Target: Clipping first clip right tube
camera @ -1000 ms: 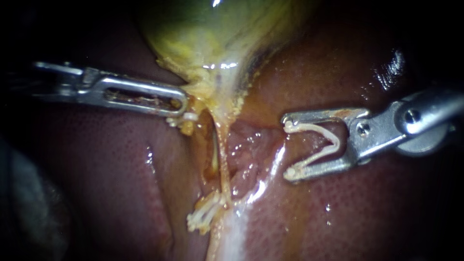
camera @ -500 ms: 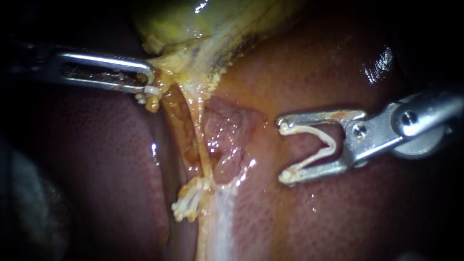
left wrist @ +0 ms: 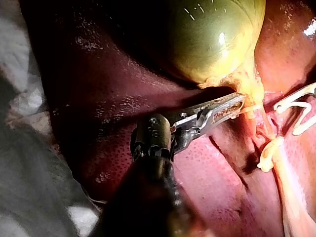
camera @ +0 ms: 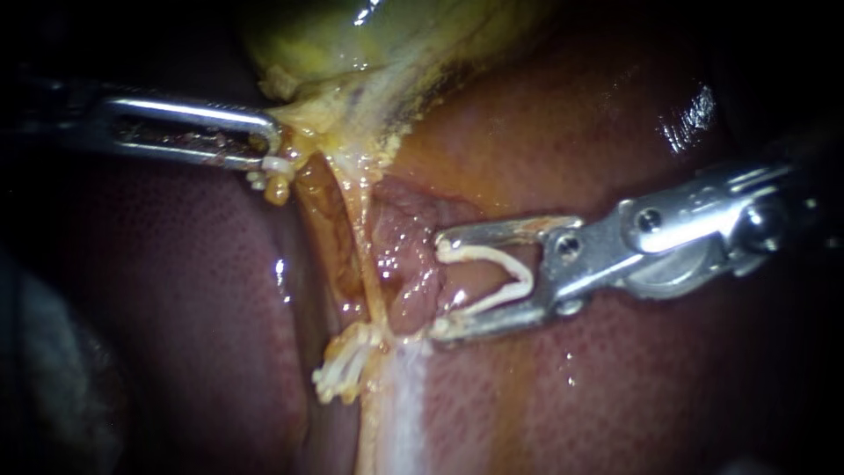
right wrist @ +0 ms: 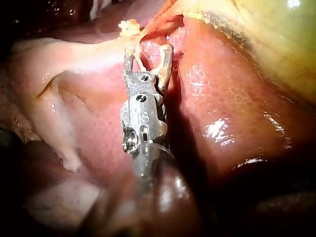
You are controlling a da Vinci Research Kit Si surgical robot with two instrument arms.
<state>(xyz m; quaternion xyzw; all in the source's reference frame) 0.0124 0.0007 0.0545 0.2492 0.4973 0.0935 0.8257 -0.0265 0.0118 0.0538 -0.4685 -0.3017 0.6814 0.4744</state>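
Over the liver point(camera: 615, 396), right instrument point(camera: 438, 286) has advanced close to the tube point(camera: 365, 255), jaws spread, carrying an open clip point(camera: 488, 253); left instrument point(camera: 268, 139) stays clamped on gallbladder point(camera: 352, 44).

Gallbladder point(camera: 334, 35) yel-green; liver point(camera: 176, 290) dk red, fine speckle; clip point(camera: 483, 253) white.

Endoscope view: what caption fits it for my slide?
Right instrument holds an open clip near a tube; left instrument grips tissue.
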